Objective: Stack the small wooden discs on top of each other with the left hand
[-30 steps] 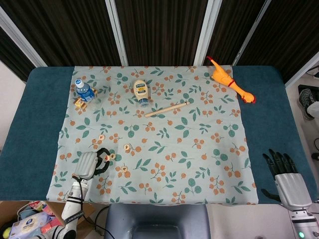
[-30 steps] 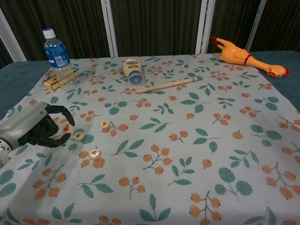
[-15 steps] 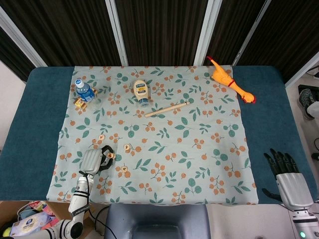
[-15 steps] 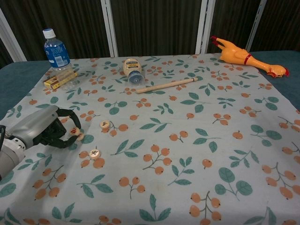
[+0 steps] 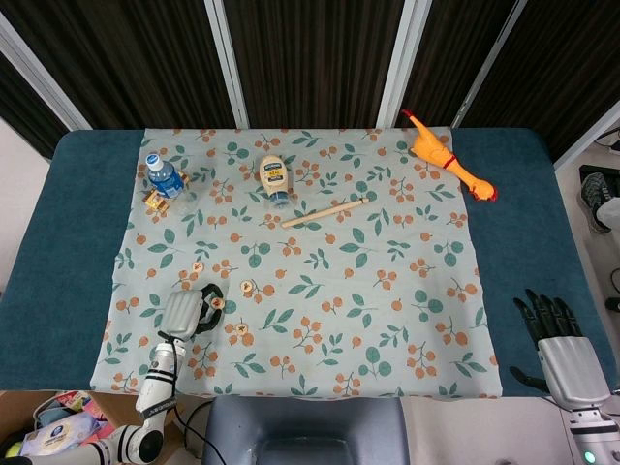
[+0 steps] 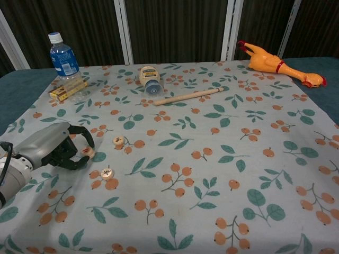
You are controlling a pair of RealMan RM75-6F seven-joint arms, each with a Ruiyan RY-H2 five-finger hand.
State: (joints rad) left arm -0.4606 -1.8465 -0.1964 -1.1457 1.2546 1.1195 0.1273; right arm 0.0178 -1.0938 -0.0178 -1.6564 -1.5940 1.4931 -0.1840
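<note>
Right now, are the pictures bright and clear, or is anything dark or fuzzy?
Head view: even, soft light, no glare on the flowered cloth; the curtain behind stays dark; the wooden discs are too small to read their marks. Chest view: sharper up close; the left hand casts a soft shadow beneath it, and its dark fingers hide part of one disc.

- The far edge of the floral cloth is lined with obstacles: a blue-labelled water bottle (image 6: 62, 55), a small yellow box (image 6: 63, 91), an upturned mayonnaise bottle (image 6: 149, 78), a wooden dowel (image 6: 188, 97) and an orange rubber chicken (image 6: 278, 66).
- Loose small wooden discs (image 6: 108, 173) lie near the left edge.
- The cloth's middle and right (image 6: 249, 169) lie open.
</note>
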